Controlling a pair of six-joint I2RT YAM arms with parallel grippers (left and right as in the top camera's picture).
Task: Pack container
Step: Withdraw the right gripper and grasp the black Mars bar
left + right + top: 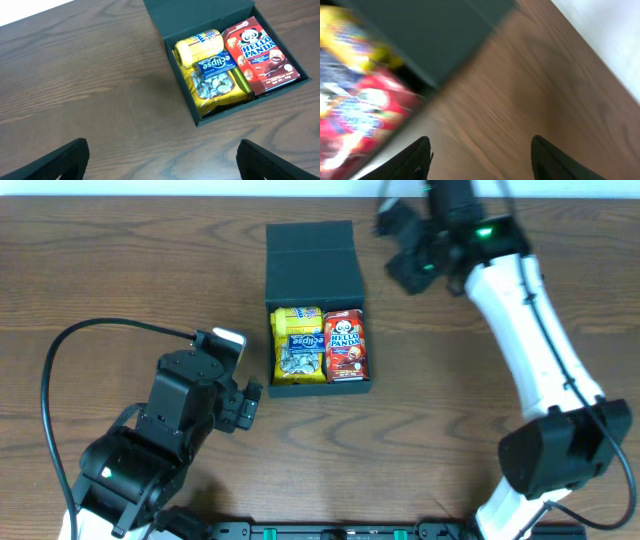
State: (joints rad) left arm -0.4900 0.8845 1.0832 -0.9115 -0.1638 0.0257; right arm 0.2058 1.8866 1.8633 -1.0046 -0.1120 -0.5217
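My left gripper hangs over the brown wood-grain table at the near left. Its jaws are spread wide with nothing between them, and in my left wrist view the two dark fingers sit at the bottom corners with bare wood in the gap. My right gripper is at the far right, just beside the container's far right corner and not touching it. Its jaws are parted too, and in the right wrist view the black fingers frame only table, so I am grasping nothing on either side. The matte black, roughly square, shallow cardboard container stands in the middle of the table, between my two arms and a little nearer the far edge. Its flat hinged lid is folded back on the far side, leaving the tray open. Inside, the left half holds a crinkly yellow snack packet with a clear window, with a smaller yellow wrapped pack with coloured lettering at its far end. A small blue Eclipse gum packet lies across the top of them. The right half is filled by a red Hello Panda biscuit box, lying flat with its printed face up and pressed against the container's right wall, touching the yellow packet on its other side. My right wrist view is blurred, showing only smears of red and yellow beside the dark lid.
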